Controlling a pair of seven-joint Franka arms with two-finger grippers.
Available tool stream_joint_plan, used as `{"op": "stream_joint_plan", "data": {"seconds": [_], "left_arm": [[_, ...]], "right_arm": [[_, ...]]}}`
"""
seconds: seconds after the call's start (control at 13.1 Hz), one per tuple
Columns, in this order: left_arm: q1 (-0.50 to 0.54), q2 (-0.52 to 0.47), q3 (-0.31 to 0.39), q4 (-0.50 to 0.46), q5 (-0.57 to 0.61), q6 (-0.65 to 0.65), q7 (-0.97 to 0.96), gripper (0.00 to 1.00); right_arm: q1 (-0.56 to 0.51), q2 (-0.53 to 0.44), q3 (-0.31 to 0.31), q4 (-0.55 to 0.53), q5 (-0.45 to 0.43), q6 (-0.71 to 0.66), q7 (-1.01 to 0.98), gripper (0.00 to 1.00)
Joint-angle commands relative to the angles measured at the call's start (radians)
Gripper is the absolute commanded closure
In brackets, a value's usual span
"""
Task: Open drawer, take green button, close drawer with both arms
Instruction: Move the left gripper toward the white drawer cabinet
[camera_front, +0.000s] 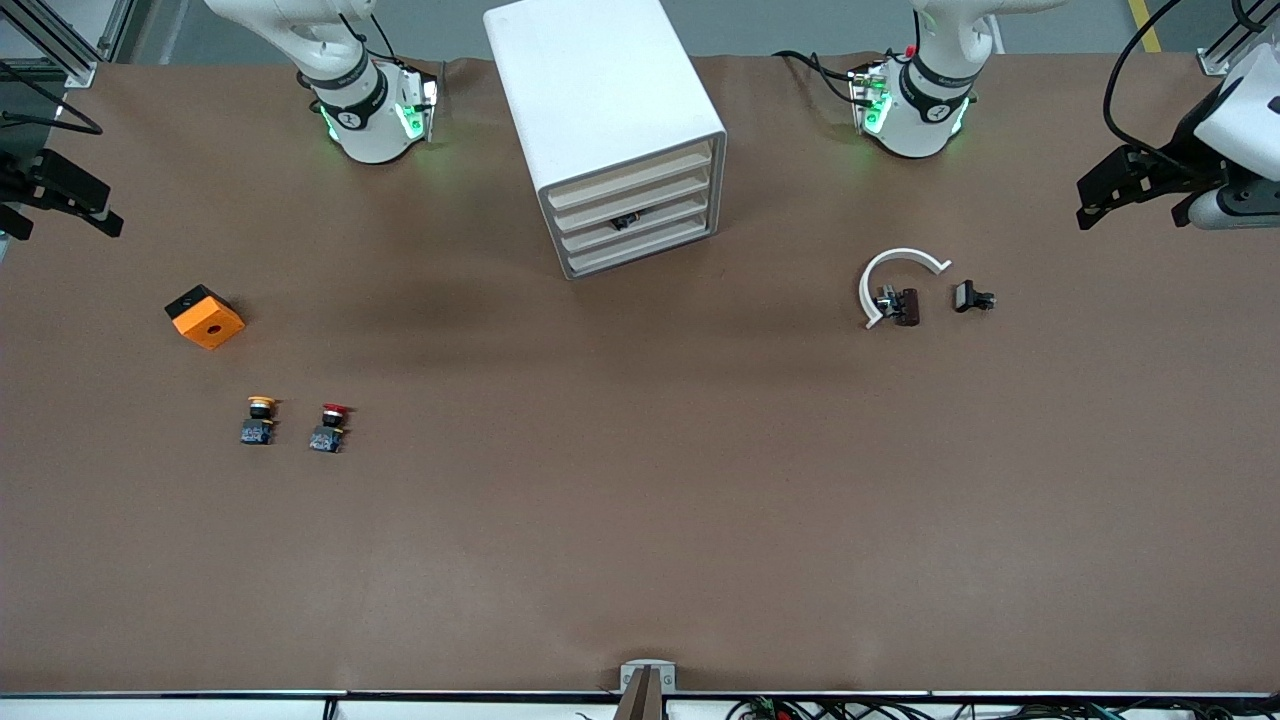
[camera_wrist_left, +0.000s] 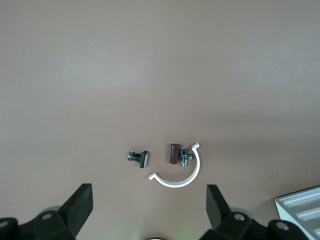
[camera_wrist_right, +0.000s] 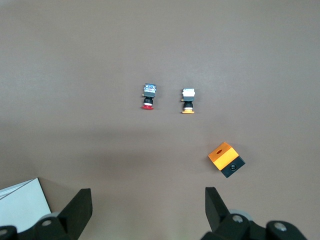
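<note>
The white cabinet (camera_front: 600, 90) stands at the table's middle, close to the arms' bases, and its corner shows in the left wrist view (camera_wrist_left: 300, 210) and the right wrist view (camera_wrist_right: 22, 205). All its drawers (camera_front: 640, 200) are pushed in. A small dark thing (camera_front: 625, 221) peeks out between two slats; the button itself is hidden. My left gripper (camera_front: 1130, 195) (camera_wrist_left: 149, 205) hangs open and holds nothing over the left arm's end of the table. My right gripper (camera_front: 62, 200) (camera_wrist_right: 147, 207) hangs open and holds nothing over the right arm's end.
A yellow-capped button (camera_front: 260, 420) (camera_wrist_right: 188, 100), a red-capped button (camera_front: 330, 427) (camera_wrist_right: 148, 96) and an orange block (camera_front: 205, 317) (camera_wrist_right: 226, 159) lie toward the right arm's end. A white curved clip (camera_front: 895, 280) (camera_wrist_left: 180, 175), a brown part (camera_front: 905, 307) and a small black part (camera_front: 970, 297) lie toward the left arm's end.
</note>
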Motion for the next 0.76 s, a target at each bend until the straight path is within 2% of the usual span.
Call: {"op": "stream_joint_plan", "data": {"seconds": [0.0, 0.38, 0.69], "left_arm": [[0.0, 0.013, -0.006, 0.025, 0.019, -0.024, -0.006, 0.0], [-0.015, 0.071, -0.02, 0.046, 0.019, -0.022, -0.009, 0.0], [-0.015, 0.2, -0.124, 0.066, 0.034, -0.007, -0.034, 0.0]], "right_arm": [[0.006, -0.028, -0.002, -0.026, -0.012, 0.007, 0.003, 0.0], [0.007, -0.028, -0.002, -0.026, -0.012, 0.006, 0.028, 0.0], [0.009, -0.028, 0.001, -0.026, -0.013, 0.007, 0.032, 0.0]]}}
